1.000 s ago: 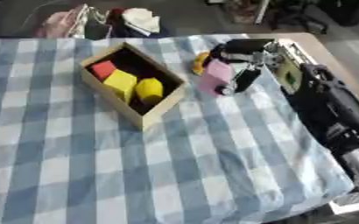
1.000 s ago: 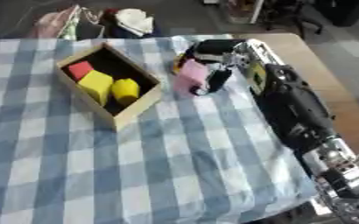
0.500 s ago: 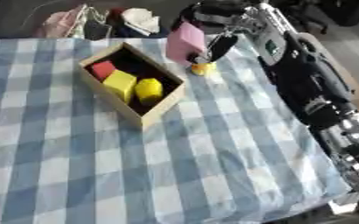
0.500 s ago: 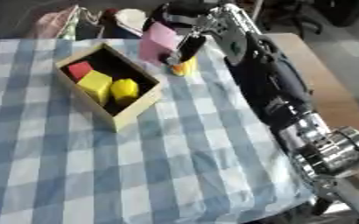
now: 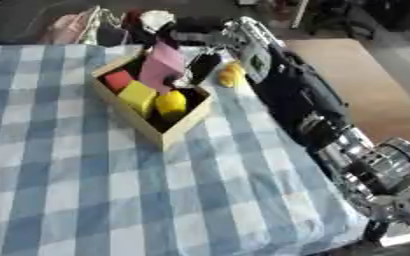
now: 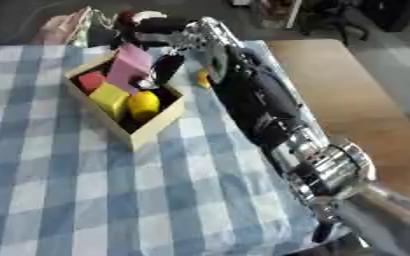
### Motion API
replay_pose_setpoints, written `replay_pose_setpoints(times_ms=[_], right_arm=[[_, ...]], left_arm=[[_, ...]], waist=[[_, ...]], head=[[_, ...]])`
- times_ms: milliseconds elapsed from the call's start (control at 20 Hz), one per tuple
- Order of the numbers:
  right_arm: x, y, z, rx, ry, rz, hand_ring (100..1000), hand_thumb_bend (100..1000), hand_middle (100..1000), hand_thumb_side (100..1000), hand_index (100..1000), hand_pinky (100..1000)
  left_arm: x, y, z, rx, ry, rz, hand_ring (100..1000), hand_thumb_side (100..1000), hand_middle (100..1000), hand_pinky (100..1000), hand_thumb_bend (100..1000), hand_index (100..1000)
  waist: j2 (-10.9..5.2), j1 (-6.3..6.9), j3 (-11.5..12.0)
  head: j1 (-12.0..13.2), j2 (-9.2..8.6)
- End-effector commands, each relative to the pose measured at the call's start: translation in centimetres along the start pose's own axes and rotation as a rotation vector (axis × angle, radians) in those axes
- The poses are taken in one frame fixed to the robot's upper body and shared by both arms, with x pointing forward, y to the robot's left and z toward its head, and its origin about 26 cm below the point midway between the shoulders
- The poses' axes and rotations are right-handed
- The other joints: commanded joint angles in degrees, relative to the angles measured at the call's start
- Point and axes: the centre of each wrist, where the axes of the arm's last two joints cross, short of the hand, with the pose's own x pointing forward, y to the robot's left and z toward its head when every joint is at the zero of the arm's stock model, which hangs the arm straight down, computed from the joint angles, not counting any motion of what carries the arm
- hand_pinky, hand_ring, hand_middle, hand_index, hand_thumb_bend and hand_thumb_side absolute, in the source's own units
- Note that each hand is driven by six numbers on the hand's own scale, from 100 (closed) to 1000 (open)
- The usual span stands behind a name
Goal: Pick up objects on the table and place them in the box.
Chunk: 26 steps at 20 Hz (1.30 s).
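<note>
Right hand (image 5: 194, 52) over the far end of the box (image 5: 184, 131), fingers opening round a pink block (image 5: 162, 66) (thumb side hidden behind it). Pink block tilted, lower end still above the box's far end. Dark finger (image 5: 201, 66) a little apart from the block's right face. Arm stretching back from the hand toward the lower right, black with silver joints. Inside the box, nearer than the pink block: red block (image 5: 117, 79) at the left wall, yellow cube (image 5: 138, 95) beside it, rounded yellow piece (image 5: 171, 103) just right of the cube. Outside the box, just right of the hand, a small yellow-orange thing (image 5: 229, 74) lying on the cloth (shape unclear). Blue-and-white checked cloth (image 5: 86, 190) under everything, bare wood table (image 5: 357, 80) showing at the right. Left hand nowhere in either view.
</note>
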Motion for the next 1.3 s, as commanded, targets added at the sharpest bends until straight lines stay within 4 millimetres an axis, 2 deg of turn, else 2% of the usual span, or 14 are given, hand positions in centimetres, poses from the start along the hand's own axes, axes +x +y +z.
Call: replay_pose_setpoints(times_ms=[50, 450, 650, 750, 800, 850, 950, 1150, 1300], right_arm=[[0.2, -0.8, -0.6, -0.064, 0.080, 0.040, 750, 221, 846, 461, 955, 738], [0.0, 0.3, -1.4, -0.096, 0.225, 0.090, 788, 276, 891, 524, 970, 763], [-0.2, 0.3, -1.3, -0.108, 0.238, 0.104, 825, 317, 932, 584, 983, 790], [-0.3, 0.1, -1.1, -0.133, 0.231, 0.104, 854, 304, 951, 603, 986, 813], [-0.3, 0.0, -1.0, -0.148, 0.224, 0.100, 868, 303, 957, 604, 986, 824], [-0.3, -0.4, -1.0, -0.170, 0.214, 0.098, 919, 305, 978, 596, 989, 862], [-0.3, -1.2, -0.7, -0.221, 0.190, 0.097, 948, 310, 997, 575, 993, 893], [-0.4, -2.5, -0.3, -0.291, 0.171, 0.098, 950, 306, 999, 538, 995, 898], [-1.2, -2.9, 0.6, -0.311, 0.206, 0.082, 939, 293, 986, 538, 992, 887]], left_arm=[[0.8, 0.3, -0.5, -0.006, -0.037, -0.009, 527, 546, 598, 734, 100, 755], [1.1, 0.1, -1.0, -0.021, -0.056, -0.001, 524, 547, 595, 736, 100, 755], [1.1, 0.1, -1.0, -0.020, -0.054, 0.000, 524, 549, 595, 737, 100, 755], [1.1, 0.0, -1.0, -0.021, -0.054, 0.002, 524, 550, 595, 737, 100, 755], [1.1, 0.0, -1.0, -0.022, -0.053, 0.003, 524, 551, 595, 737, 100, 755], [1.0, 0.0, -1.0, -0.022, -0.052, 0.003, 524, 550, 595, 737, 100, 755], [1.0, 0.0, -0.9, -0.022, -0.049, 0.002, 523, 550, 595, 738, 100, 755], [1.0, 0.0, -0.9, -0.023, -0.050, 0.004, 523, 551, 595, 738, 100, 755], [1.0, 0.0, -0.9, -0.023, -0.048, 0.004, 523, 551, 594, 737, 100, 755]], waist=[[0.09, 1.04, 0.36], [0.69, 1.15, 1.77], [0.64, 1.08, 1.90], [0.60, 1.05, 1.94], [0.58, 1.04, 1.95], [0.55, 1.02, 1.94], [0.49, 0.96, 1.91], [0.37, 0.89, 1.86], [0.28, 0.79, 1.90]], head=[[-0.86, -0.91], [-2.13, -1.43], [-2.13, -1.41], [-2.06, -1.46], [-2.03, -1.46], [-2.00, -1.48], [-2.00, -1.45], [-1.95, -1.37], [-1.89, -1.30]])
